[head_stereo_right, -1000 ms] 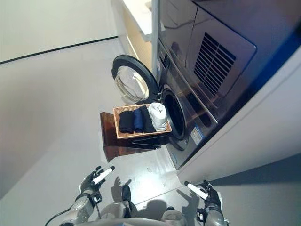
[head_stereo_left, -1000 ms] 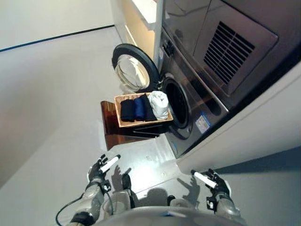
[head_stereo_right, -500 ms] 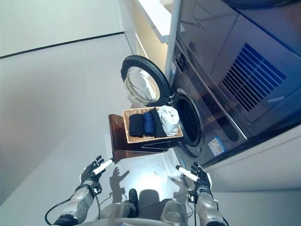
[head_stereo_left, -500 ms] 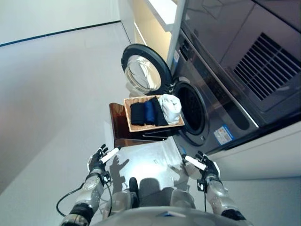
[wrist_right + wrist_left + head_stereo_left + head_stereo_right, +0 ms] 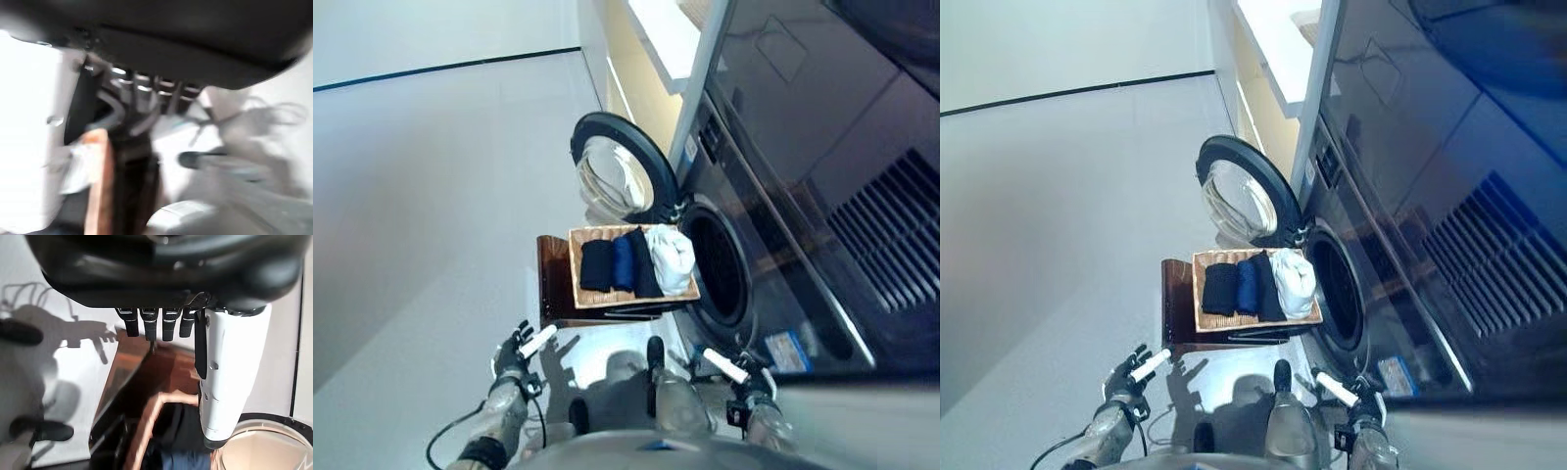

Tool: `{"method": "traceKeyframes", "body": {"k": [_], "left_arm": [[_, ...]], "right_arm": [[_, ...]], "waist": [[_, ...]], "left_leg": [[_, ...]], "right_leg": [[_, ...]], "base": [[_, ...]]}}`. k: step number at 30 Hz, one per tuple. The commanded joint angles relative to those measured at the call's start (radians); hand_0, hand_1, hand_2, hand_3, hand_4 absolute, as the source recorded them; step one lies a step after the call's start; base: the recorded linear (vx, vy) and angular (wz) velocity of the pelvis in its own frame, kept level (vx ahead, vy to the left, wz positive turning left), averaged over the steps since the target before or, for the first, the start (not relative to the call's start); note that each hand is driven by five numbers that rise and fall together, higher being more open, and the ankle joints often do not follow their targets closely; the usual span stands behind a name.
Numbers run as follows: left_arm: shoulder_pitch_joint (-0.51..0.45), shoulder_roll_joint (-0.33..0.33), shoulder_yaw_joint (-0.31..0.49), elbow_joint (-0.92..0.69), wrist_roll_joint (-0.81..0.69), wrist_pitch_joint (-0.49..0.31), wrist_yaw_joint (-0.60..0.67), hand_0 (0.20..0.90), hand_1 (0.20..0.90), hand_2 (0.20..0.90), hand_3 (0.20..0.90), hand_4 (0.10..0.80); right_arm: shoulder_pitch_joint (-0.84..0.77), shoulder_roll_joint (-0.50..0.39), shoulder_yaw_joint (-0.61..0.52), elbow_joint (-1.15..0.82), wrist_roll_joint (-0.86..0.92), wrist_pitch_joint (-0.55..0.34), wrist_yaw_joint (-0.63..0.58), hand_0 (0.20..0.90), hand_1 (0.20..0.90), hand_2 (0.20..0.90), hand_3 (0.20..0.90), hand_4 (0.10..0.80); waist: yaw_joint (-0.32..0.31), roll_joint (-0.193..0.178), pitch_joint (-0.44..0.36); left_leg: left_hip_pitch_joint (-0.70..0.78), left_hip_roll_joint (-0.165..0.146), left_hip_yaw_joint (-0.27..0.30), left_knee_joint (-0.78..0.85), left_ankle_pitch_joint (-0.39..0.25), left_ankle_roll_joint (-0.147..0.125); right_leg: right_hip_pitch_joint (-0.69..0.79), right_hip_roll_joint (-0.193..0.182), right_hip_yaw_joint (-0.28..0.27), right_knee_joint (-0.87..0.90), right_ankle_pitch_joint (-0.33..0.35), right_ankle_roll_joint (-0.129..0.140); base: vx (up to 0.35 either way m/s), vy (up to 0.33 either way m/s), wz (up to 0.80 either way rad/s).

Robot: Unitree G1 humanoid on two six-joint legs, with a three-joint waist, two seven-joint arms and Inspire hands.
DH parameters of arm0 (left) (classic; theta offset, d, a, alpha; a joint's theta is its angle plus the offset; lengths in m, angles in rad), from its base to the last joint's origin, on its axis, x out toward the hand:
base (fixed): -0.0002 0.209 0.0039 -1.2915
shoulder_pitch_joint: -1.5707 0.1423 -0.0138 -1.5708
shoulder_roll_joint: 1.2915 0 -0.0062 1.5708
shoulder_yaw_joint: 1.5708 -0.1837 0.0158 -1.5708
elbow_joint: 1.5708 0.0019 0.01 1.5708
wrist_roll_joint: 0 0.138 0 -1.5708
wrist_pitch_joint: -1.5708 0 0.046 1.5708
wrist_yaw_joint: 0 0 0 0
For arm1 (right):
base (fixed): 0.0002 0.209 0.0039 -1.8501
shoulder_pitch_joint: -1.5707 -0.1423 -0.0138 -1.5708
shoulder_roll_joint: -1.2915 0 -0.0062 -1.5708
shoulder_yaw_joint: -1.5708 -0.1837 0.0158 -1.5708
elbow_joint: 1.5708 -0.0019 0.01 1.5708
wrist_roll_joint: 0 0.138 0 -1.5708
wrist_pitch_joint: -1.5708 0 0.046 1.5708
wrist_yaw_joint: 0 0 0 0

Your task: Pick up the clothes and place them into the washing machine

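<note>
Left wrist view: basket's (image 5: 146, 423) top rim.

Pale grey floor (image 5: 431, 225), smooth and glossy, brightly lit near the front. Off-white wall (image 5: 421, 34) at the far side, edged by a dark baseboard line (image 5: 440, 69). Cream cabinet side (image 5: 646, 93) under a white countertop (image 5: 661, 29). Dark glossy appliance front (image 5: 813, 147) with a slatted vent (image 5: 891, 235). Brown wooden stool (image 5: 553, 284) on the floor.
</note>
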Motion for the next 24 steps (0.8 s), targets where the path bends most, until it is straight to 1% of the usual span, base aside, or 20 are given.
{"method": "traceKeyframes", "body": {"k": [1, 2, 4, 7, 8, 9, 10, 11, 12, 13, 14, 15, 17, 18, 19, 20, 21, 22, 23, 24], "left_arm": [[-0.08, 0.051, 0.02, -0.063, 0.004, -0.062, -0.008, 0.9, 0.9, 0.9, 0.9, 0.8], [-0.085, 0.053, 0.02, -0.066, 0.01, -0.065, -0.008, 0.9, 0.9, 0.9, 0.9, 0.8], [-0.09, 0.052, 0.013, -0.058, 0.009, -0.065, -0.011, 0.9, 0.9, 0.9, 0.9, 0.8], [-0.104, 0.05, 0.01, -0.052, 0.003, -0.066, -0.006, 0.9, 0.9, 0.9, 0.9, 0.8], [-0.105, 0.049, 0.011, -0.053, 0.004, -0.067, -0.006, 0.9, 0.9, 0.9, 0.9, 0.8], [-0.098, 0.049, 0.006, -0.071, -0.004, -0.066, -0.01, 0.9, 0.9, 0.9, 0.9, 0.8], [-0.098, 0.048, 0.004, -0.07, 0.0, -0.062, -0.011, 0.9, 0.9, 0.9, 0.9, 0.8], [-0.099, 0.048, 0.004, -0.07, 0.0, -0.062, -0.011, 0.9, 0.9, 0.9, 0.9, 0.8], [-0.101, 0.047, 0.001, -0.067, -0.004, -0.059, -0.01, 0.9, 0.9, 0.9, 0.9, 0.8], [-0.101, 0.045, -0.001, -0.071, -0.005, -0.057, -0.015, 0.9, 0.9, 0.9, 0.9, 0.8], [-0.101, 0.046, -0.002, -0.069, -0.003, -0.056, -0.016, 0.9, 0.9, 0.9, 0.9, 0.8], [-0.102, 0.047, -0.001, -0.066, -0.004, -0.058, -0.011, 0.9, 0.9, 0.9, 0.9, 0.8], [-0.098, 0.048, 0.005, -0.063, -0.008, -0.059, -0.002, 0.9, 0.9, 0.9, 0.9, 0.8], [-0.098, 0.048, 0.005, -0.063, -0.008, -0.059, -0.002, 0.9, 0.9, 0.9, 0.9, 0.8], [-0.092, 0.047, 0.011, -0.062, -0.008, -0.063, 0.003, 0.9, 0.9, 0.9, 0.9, 0.8], [-0.085, 0.047, 0.015, -0.066, -0.012, -0.063, 0.0, 0.9, 0.9, 0.9, 0.9, 0.8], [-0.079, 0.046, 0.016, -0.065, -0.012, -0.062, -0.001, 0.9, 0.9, 0.9, 0.9, 0.8], [-0.073, 0.047, 0.019, -0.062, -0.007, -0.063, -0.002, 0.9, 0.9, 0.9, 0.9, 0.8], [-0.072, 0.047, 0.019, -0.062, -0.007, -0.063, -0.002, 0.9, 0.9, 0.9, 0.9, 0.8], [-0.06, 0.045, 0.022, -0.061, -0.003, -0.063, -0.009, 0.9, 0.9, 0.9, 0.9, 0.8]], "right_arm": [[-0.08, -0.093, -0.069, -0.063, -0.012, -0.088, -0.034, 0.9, 0.9, 0.9, 0.9, 0.8], [-0.08, -0.096, -0.073, -0.064, -0.007, -0.094, -0.031, 0.9, 0.9, 0.9, 0.9, 0.8], [-0.09, -0.104, -0.073, -0.044, -0.006, -0.099, -0.034, 0.9, 0.9, 0.9, 0.9, 0.8], [-0.105, -0.106, -0.065, -0.029, 0.002, -0.102, -0.037, 0.9, 0.9, 0.9, 0.9, 0.8], [-0.106, -0.107, -0.063, -0.028, 0.007, -0.104, -0.035, 0.9, 0.9, 0.9, 0.9, 0.8], [-0.106, -0.111, -0.061, -0.028, 0.012, -0.107, -0.038, 0.9, 0.9, 0.9, 0.9, 0.8], [-0.107, -0.114, -0.061, -0.025, 0.013, -0.108, -0.039, 0.9, 0.9, 0.9, 0.9, 0.8], [-0.107, -0.114, -0.061, -0.025, 0.013, -0.108, -0.039, 0.9, 0.9, 0.9, 0.9, 0.8], [-0.108, -0.115, -0.064, -0.024, 0.014, -0.108, -0.046, 0.9, 0.9, 0.9, 0.9, 0.8], [-0.11, -0.115, -0.065, -0.023, 0.015, -0.107, -0.049, 0.9, 0.9, 0.9, 0.9, 0.8], [-0.114, -0.115, -0.066, -0.024, 0.016, -0.108, -0.053, 0.9, 0.9, 0.9, 0.9, 0.8], [-0.123, -0.116, -0.062, -0.027, 0.015, -0.108, -0.055, 0.9, 0.9, 0.9, 0.9, 0.8], [-0.131, -0.116, -0.055, -0.029, 0.008, -0.105, -0.057, 0.9, 0.9, 0.9, 0.9, 0.8], [-0.13, -0.116, -0.055, -0.03, 0.008, -0.105, -0.057, 0.9, 0.9, 0.9, 0.9, 0.8], [-0.131, -0.116, -0.052, -0.031, 0.001, -0.103, -0.057, 0.9, 0.9, 0.9, 0.9, 0.8], [-0.13, -0.119, -0.054, -0.035, -0.006, -0.099, -0.057, 0.9, 0.9, 0.9, 0.9, 0.8], [-0.127, -0.117, -0.054, -0.035, -0.012, -0.098, -0.056, 0.9, 0.9, 0.9, 0.9, 0.8], [-0.124, -0.116, -0.057, -0.034, -0.019, -0.098, -0.056, 0.9, 0.9, 0.9, 0.9, 0.8], [-0.123, -0.115, -0.057, -0.035, -0.019, -0.098, -0.057, 0.9, 0.9, 0.9, 0.9, 0.8], [-0.115, -0.116, -0.064, -0.033, -0.028, -0.095, -0.051, 0.9, 0.9, 0.9, 0.9, 0.8]], "waist": [[-0.005, -0.037, -0.007], [-0.01, -0.031, -0.01], [-0.013, -0.019, -0.019], [-0.016, -0.003, -0.021], [-0.016, -0.002, -0.022], [-0.009, -0.012, -0.016], [-0.005, -0.016, -0.011], [-0.006, -0.015, -0.011], [-0.002, -0.026, 0.002], [0.004, -0.037, 0.006], [0.023, -0.039, 0.018], [0.032, -0.049, 0.019], [0.052, -0.041, 0.022], [0.056, -0.042, 0.025], [0.071, -0.032, 0.023], [0.083, -0.022, 0.019], [0.093, -0.012, 0.018], [0.103, -0.005, 0.016], [0.105, -0.008, 0.018], [0.112, 0.002, 0.008]], "left_leg": [[0.053, -0.027, -0.036, 0.123, -0.041, -0.05], [0.058, -0.009, -0.048, 0.131, -0.033, -0.062], [0.056, 0.017, -0.058, 0.151, -0.016, -0.079], [0.038, 0.039, -0.064, 0.237, 0.043, -0.1], [0.016, 0.049, -0.056, 0.3, 0.082, -0.108], [-0.047, 0.047, -0.044, 0.452, 0.156, -0.114], [-0.079, 0.04, -0.035, 0.52, 0.18, -0.113], [-0.081, 0.041, -0.036, 0.526, 0.177, -0.113], [-0.139, 0.074, 0.033, 0.585, 0.217, -0.102], [-0.18, 0.082, 0.061, 0.579, 0.216, -0.091], [-0.241, 0.094, 0.084, 0.549, 0.173, -0.08], [-0.294, 0.098, 0.091, 0.496, 0.169, -0.077], [-0.343, 0.131, 0.103, 0.391, 0.177, -0.089], [-0.334, 0.131, 0.108, 0.389, 0.175, -0.09], [-0.362, 0.145, 0.115, 0.29, 0.21, -0.104], [-0.379, 0.156, 0.11, 0.239, 0.235, -0.115], [-0.377, 0.159, 0.115, 0.19, 0.265, -0.128], [-0.38, 0.16, 0.11, 0.152, 0.292, -0.136], [-0.373, 0.158, 0.113, 0.148, 0.293, -0.136], [-0.37, 0.147, 0.106, 0.125, 0.296, -0.145]], "right_leg": [[-0.054, -0.049, 0.01, 0.066, 0.022, 0.116], [-0.054, -0.042, 0.004, 0.077, 0.003, 0.108], [-0.05, -0.025, -0.003, 0.093, -0.03, 0.091], [-0.03, -0.001, -0.006, 0.109, -0.067, 0.064], [-0.012, 0.008, -0.005, 0.109, -0.081, 0.052], [0.033, 0.018, 0.002, 0.109, -0.112, 0.022], [0.052, 0.021, 0.004, 0.109, -0.123, 0.009], [0.052, 0.022, 0.003, 0.11, -0.123, 0.009], [0.092, 0.018, 0.0, 0.106, -0.139, -0.006], [0.11, 0.01, 0.002, 0.1, -0.144, -0.006], [0.138, 0.007, 0.01, 0.093, -0.156, 0.004], [0.151, -0.007, 0.019, 0.08, -0.156, 0.016], [0.174, -0.004, 0.044, 0.066, -0.172, 0.032], [0.179, -0.005, 0.049, 0.066, -0.175, 0.032], [0.202, -0.002, 0.059, 0.054, -0.188, 0.044], [0.221, -0.001, 0.069, 0.047, -0.197, 0.051], [0.243, 0.004, 0.084, 0.043, -0.21, 0.054], [0.264, 0.005, 0.097, 0.038, -0.221, 0.058], [0.268, 0.002, 0.098, 0.038, -0.223, 0.059], [0.297, -0.005, 0.115, 0.03, -0.237, 0.064]], "base": [[0.267, -0.173, 0.17], [0.191, -0.148, 0.34], [0.182, -0.151, 0.47], [0.18, -0.126, 0.35], [0.238, -0.194, 0.25], [0.244, -0.216, 0.24], [0.177, -0.161, 0.26], [0.159, -0.146, 0.22], [0.165, -0.122, 0.16], [0.241, -0.118, 0.07], [0.205, -0.016, 0.13], [0.212, 0.054, 0.14], [0.193, 0.089, 0.05], [0.221, 0.11, -0.31], [0.236, 0.119, -0.45], [0.33, 0.165, -0.5], [0.307, 0.154, -0.64], [0.212, 0.101, -0.75], [0.269, 0.148, -0.74], [0.229, 0.158, -0.72]]}}
